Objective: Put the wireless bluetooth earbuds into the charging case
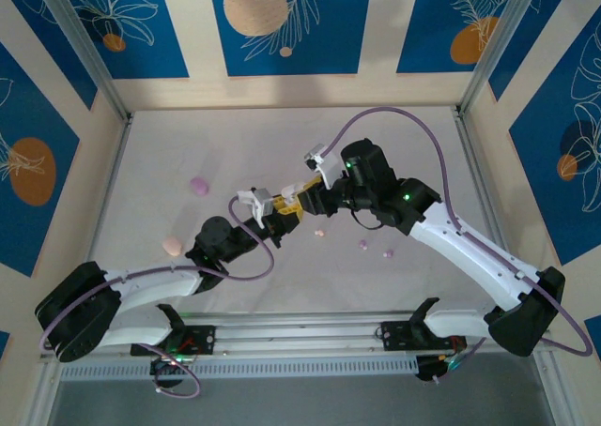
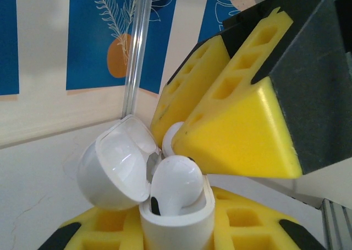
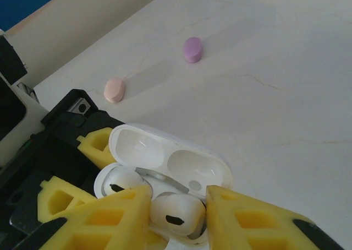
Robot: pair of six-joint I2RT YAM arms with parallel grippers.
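The left end effector (image 2: 176,231) clamps the open white case (image 3: 170,162). The right end effector (image 3: 177,195) narrowly straddles an earbud (image 3: 176,217) in the case; I cannot tell whether it grips.

Top cam: fixed, high behind both arm bases (image 1: 413,334), angled down over the whole pale off-white table (image 1: 235,135) to the blue-and-cream patterned wall (image 1: 282,22). Left wrist cam: low, very close, looks past left tool (image 2: 176,228) and the open glossy white plastic charging case (image 2: 115,173) toward that wall. Right wrist cam: close, tilted down past right tool (image 3: 177,206) onto table. Wrist cams share the case.
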